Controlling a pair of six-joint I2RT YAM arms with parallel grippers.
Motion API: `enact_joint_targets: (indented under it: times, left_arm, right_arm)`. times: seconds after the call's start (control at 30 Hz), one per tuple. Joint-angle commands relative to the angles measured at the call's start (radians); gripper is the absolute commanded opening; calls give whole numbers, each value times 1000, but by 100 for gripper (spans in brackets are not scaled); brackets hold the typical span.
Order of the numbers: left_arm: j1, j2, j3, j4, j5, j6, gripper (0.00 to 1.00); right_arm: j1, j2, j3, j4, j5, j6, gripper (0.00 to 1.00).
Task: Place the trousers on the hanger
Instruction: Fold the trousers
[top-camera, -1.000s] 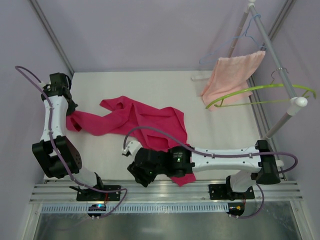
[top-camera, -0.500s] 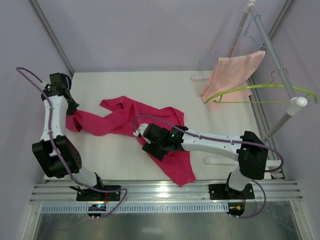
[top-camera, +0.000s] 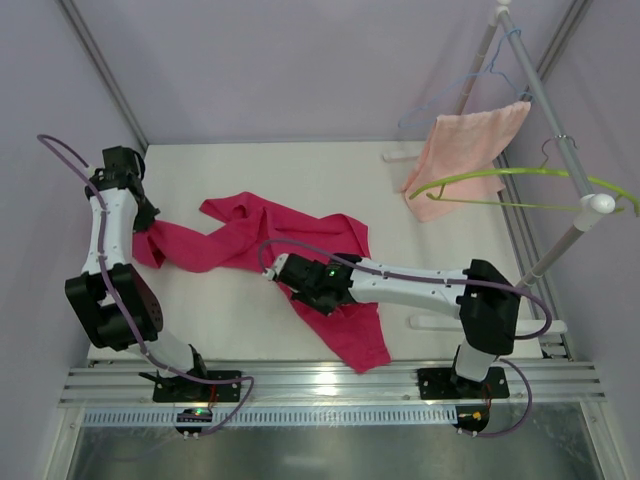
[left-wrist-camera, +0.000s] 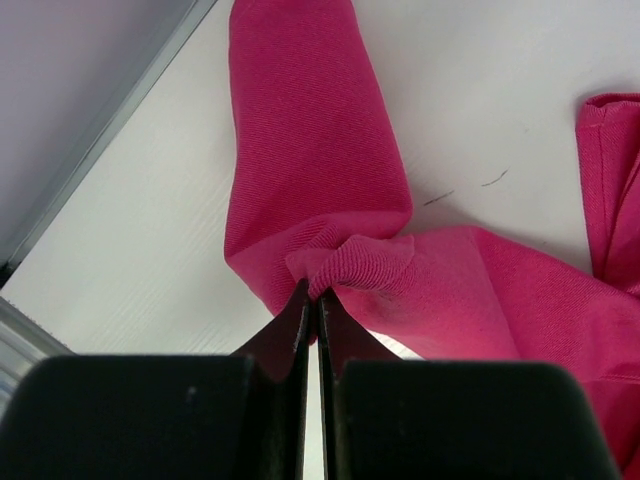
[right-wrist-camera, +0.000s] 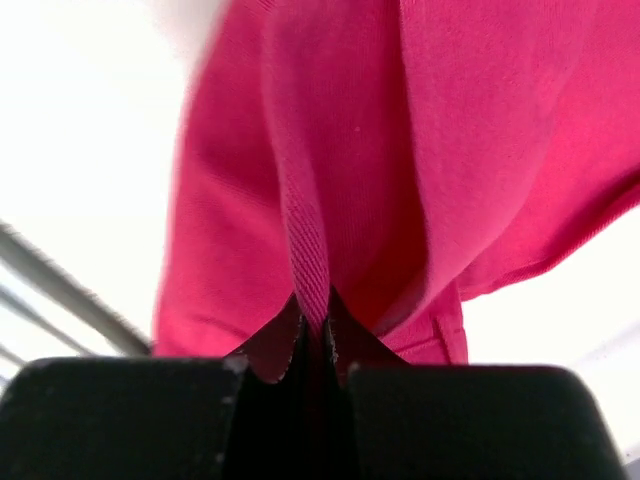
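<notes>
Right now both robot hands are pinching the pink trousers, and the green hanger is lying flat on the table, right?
Almost. The left gripper and the right gripper are both shut on the trousers, but the hanger is not lying on the table. It hangs from the slanted rack pole on the right, above the table. The top external view shows it.

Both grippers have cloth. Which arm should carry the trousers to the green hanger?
Right, probably: the right gripper is shut on the trousers mid-table, and its base sits nearer the hanger. The left gripper pinches a leg end far left.
</notes>
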Motion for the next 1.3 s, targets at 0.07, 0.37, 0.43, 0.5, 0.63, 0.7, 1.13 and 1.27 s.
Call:
enact_joint_targets:
  times: [0.07, 0.37, 0.43, 0.5, 0.63, 0.7, 1.13, 1.27]
  left_arm:
    - [-12, 7, 75, -27, -49, 6, 0]
    - [-12, -2, 69, -62, -25, 29, 15]
    - [-12, -19, 60, -52, 4, 32, 21]
    - [-15, -28, 63, -48, 65, 35, 33]
    - [-82, -39, 83, 14, 251, 76, 51]
    - [-139, -19, 118, 14, 287, 79, 59]
    - [-360, 95, 164, 106, 237, -108, 70]
    - [-400, 137, 144, 191, 359, -172, 73]
  right_arm:
    - [205, -118, 295, -70, -233, 112, 4]
    - [452, -72, 93, 148, -409, 369, 23]
    - [452, -63, 73, 116, -306, 392, 42]
    - [447, -80, 92, 45, -205, 396, 50]
    - [362, -205, 83, 11, -73, 428, 55]
    - [265, -239, 35, 4, 41, 513, 55]
    - [-2, -241, -130, -103, 378, 794, 55]
    - [-74, -227, -157, 2, 351, 636, 55]
